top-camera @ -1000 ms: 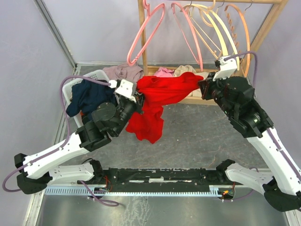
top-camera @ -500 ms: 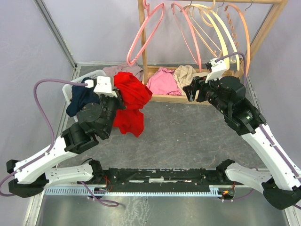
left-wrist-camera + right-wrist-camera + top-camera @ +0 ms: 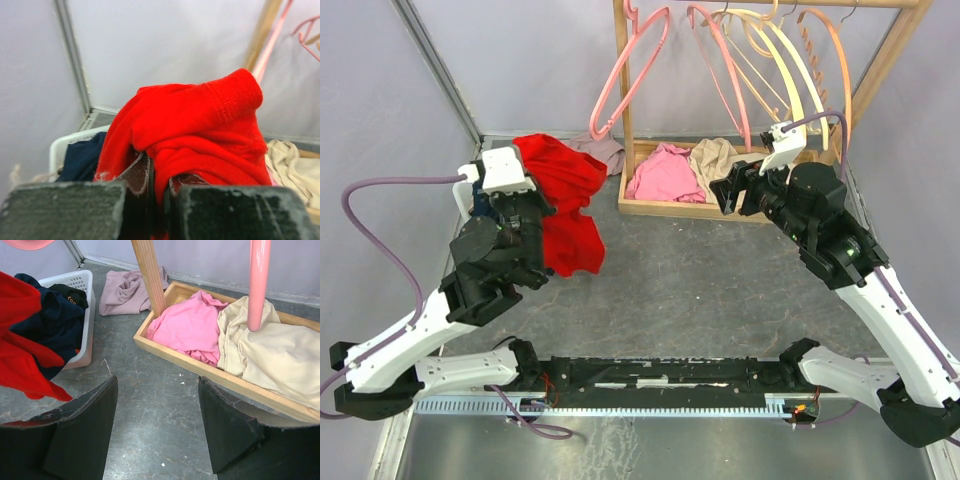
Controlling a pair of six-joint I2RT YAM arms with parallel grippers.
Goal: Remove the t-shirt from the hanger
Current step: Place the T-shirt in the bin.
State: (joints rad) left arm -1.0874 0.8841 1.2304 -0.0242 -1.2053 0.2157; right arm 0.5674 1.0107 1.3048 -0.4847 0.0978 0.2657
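The red t-shirt [image 3: 563,195] hangs bunched from my left gripper [image 3: 527,203], off any hanger, above the white laundry basket's right side. In the left wrist view the left gripper [image 3: 160,186] is shut on a fold of the t-shirt [image 3: 200,120]. My right gripper [image 3: 728,190] is open and holds nothing, hovering in front of the wooden rack's base. Between its fingers [image 3: 157,384] only grey floor shows; the t-shirt [image 3: 20,357] is at that view's left edge. Bare hangers, some of them pink [image 3: 630,75], hang on the rack's rail.
A white basket [image 3: 85,279] with dark navy clothes stands at the left. The rack's wooden tray [image 3: 665,209] holds a pink garment [image 3: 665,172] and a beige one [image 3: 713,158]. A mauve garment [image 3: 127,290] lies on the floor behind. A wooden post [image 3: 149,275] rises from the tray.
The right gripper has let go of the t-shirt and opened. The left arm has swung left, carrying the t-shirt away from the rack to above the basket.
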